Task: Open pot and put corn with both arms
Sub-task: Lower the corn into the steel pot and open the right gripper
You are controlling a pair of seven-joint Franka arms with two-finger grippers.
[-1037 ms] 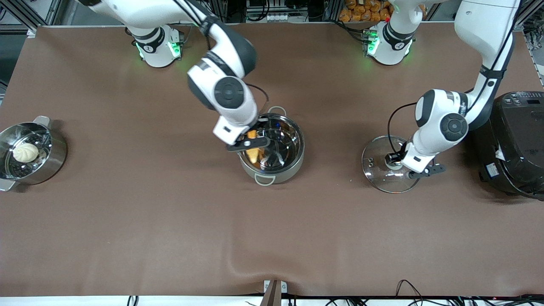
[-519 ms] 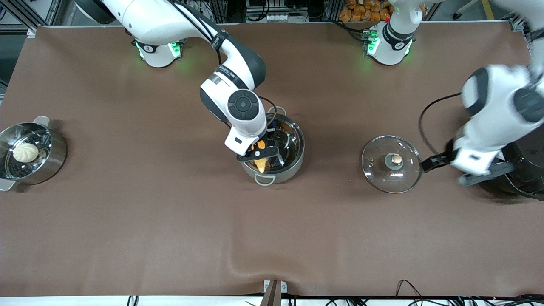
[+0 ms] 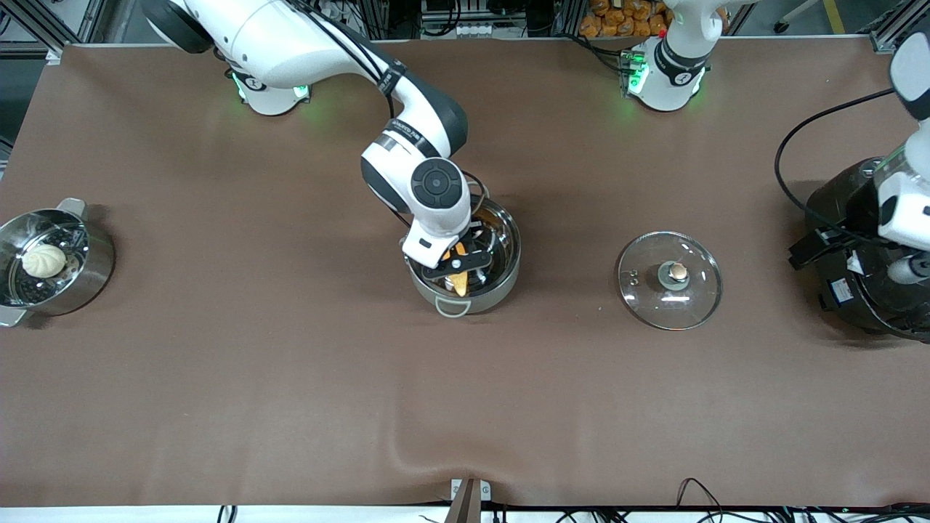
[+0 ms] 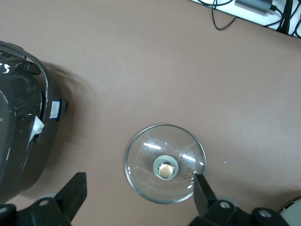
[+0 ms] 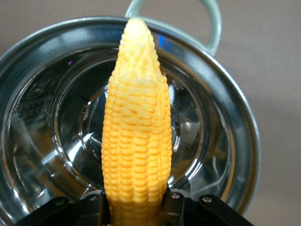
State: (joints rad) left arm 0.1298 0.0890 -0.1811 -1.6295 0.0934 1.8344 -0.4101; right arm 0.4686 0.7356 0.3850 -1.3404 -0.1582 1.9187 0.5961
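The corn point(image 5: 135, 136), clamped in our right gripper point(image 3: 459, 266), has come down into the open pot point(image 3: 501, 280) at mid-table, so we judge release is next; the lid point(image 3: 670, 280) lies bare beside it; our left gripper point(image 4: 136, 200), spread empty, has apparently withdrawn over the rice cooker point(image 3: 846, 305).
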